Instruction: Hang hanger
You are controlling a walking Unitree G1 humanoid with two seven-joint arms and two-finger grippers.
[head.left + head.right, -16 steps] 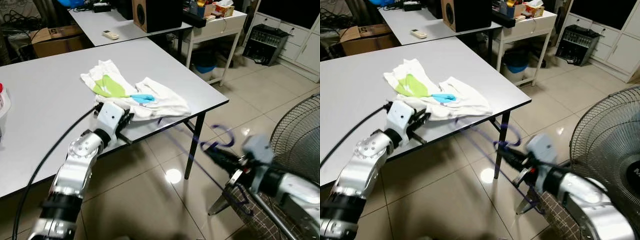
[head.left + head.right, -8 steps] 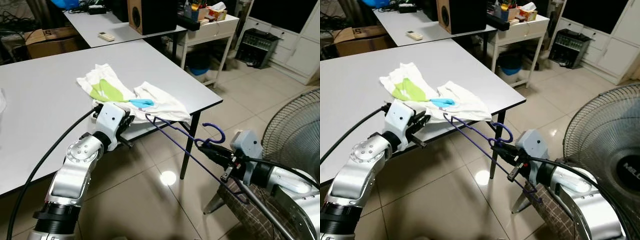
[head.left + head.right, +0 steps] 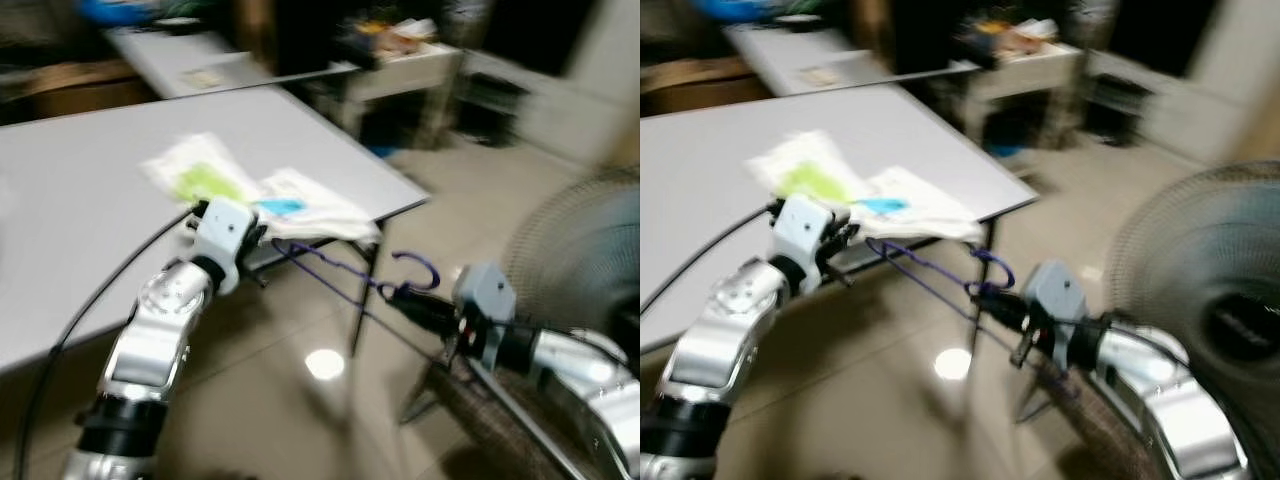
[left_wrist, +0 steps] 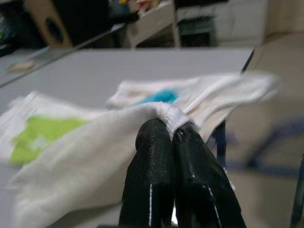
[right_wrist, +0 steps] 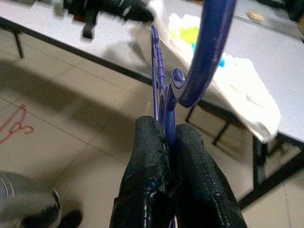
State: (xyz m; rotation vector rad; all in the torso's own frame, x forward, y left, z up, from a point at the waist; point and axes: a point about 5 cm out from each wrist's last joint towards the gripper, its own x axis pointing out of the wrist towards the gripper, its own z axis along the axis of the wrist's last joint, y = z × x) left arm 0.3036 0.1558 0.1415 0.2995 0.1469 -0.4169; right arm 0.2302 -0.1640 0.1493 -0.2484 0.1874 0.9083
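Observation:
A white garment (image 3: 300,200) with green and blue patches lies at the near corner of the grey table (image 3: 80,210). My left gripper (image 4: 173,137) is shut on the garment's white hem at the table edge (image 3: 255,235). My right gripper (image 5: 166,142) is shut on the neck of a purple hanger (image 3: 340,270), out over the floor to the right of the table. The hanger's hook (image 3: 418,265) curls up beside the gripper and its far end reaches under the garment's edge. The head views are blurred.
A standing fan (image 3: 1210,290) rises at the right, close behind my right arm. A second table (image 3: 230,65) with clutter stands behind the grey one. A white desk (image 3: 410,50) and cabinets are at the back right. Tiled floor (image 3: 300,400) lies below.
The head views have shifted and blurred, so the camera moved. The hanger's far end sits closer under the garment than before. Both grippers keep their holds.

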